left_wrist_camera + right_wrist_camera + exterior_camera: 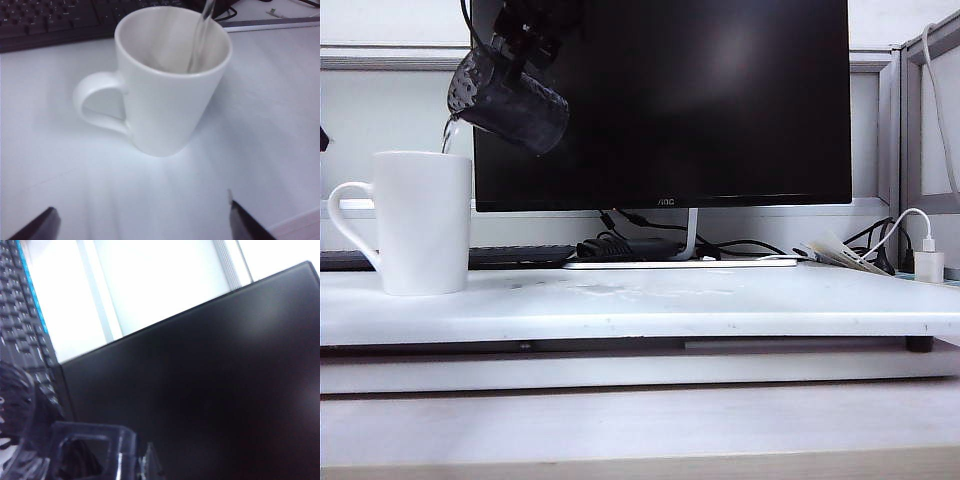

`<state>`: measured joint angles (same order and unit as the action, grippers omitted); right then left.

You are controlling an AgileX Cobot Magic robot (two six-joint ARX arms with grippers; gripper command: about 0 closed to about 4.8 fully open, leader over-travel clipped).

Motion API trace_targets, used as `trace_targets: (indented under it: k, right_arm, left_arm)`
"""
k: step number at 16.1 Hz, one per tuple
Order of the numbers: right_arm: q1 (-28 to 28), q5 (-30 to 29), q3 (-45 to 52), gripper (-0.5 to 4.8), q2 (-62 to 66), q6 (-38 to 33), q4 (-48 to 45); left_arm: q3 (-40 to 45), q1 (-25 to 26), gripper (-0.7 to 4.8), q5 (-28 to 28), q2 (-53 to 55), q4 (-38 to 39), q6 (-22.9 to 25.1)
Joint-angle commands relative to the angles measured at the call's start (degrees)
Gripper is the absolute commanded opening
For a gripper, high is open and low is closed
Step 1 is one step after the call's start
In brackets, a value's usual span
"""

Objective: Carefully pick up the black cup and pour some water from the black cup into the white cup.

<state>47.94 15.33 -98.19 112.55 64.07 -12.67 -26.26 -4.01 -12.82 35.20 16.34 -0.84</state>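
The black cup [508, 100] hangs tilted above the table at the upper left, its mouth down toward the white cup [420, 220]. My right gripper [525, 30] is shut on its handle [90, 445], having reached across to the left side. A thin stream of water [448, 135] runs from the rim into the white cup [170, 100], and the left wrist view shows the water [199, 35] entering the mug. My left gripper [142, 220] stays open just short of the white cup, its fingers [37, 227] wide apart and empty.
A large dark monitor [660, 100] stands right behind the pouring cup. A black keyboard [520, 256] lies behind the white cup, with cables and a white charger [928, 262] at the back right. The white tabletop's front edge [640, 325] runs across the view.
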Motion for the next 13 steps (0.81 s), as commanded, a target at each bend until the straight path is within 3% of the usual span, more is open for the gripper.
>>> trace_targets:
  k: [1,4,5,6,7,9,13]
  right_arm:
    - [0.13,1.97,-0.52,-0.07,-0.83,-13.29,-0.76]
    - [-0.09,3.13,-0.52,-0.07,-2.40,-24.74,1.49]
    - [-0.72,2.69,-0.52,-0.07,-3.98,-31.52,3.78]
    - [-2.32,2.08,-0.50,-0.07,-6.40,-40.30,7.13]
    - [-3.02,1.18,-0.50,-0.07,-7.34,-42.93,8.39]
    - [-8.57,-3.72,-0.46,-0.07,-14.19,-55.39,16.06]
    - [-15.04,-6.47,1.68,-0.07,-28.87,-58.40,26.23]
  left_arm:
    - [-0.11,-0.04,4.79,0.07,-0.11,-0.55,0.42]
    - [-0.13,-0.02,4.79,0.11,-0.15,-0.57,-0.07]
    - [-0.22,-0.04,4.79,0.07,-0.15,-0.61,-0.26]
    - [-0.22,-0.04,4.79,-0.09,-0.33,-1.03,-0.96]
    - [-0.22,-0.04,4.79,-0.28,-0.66,-1.42,-1.84]
    - [-0.24,-0.04,4.79,-2.56,-3.89,-3.61,-5.95]
    - [-0.24,-0.04,4.79,-2.89,-14.12,-2.27,-8.07]
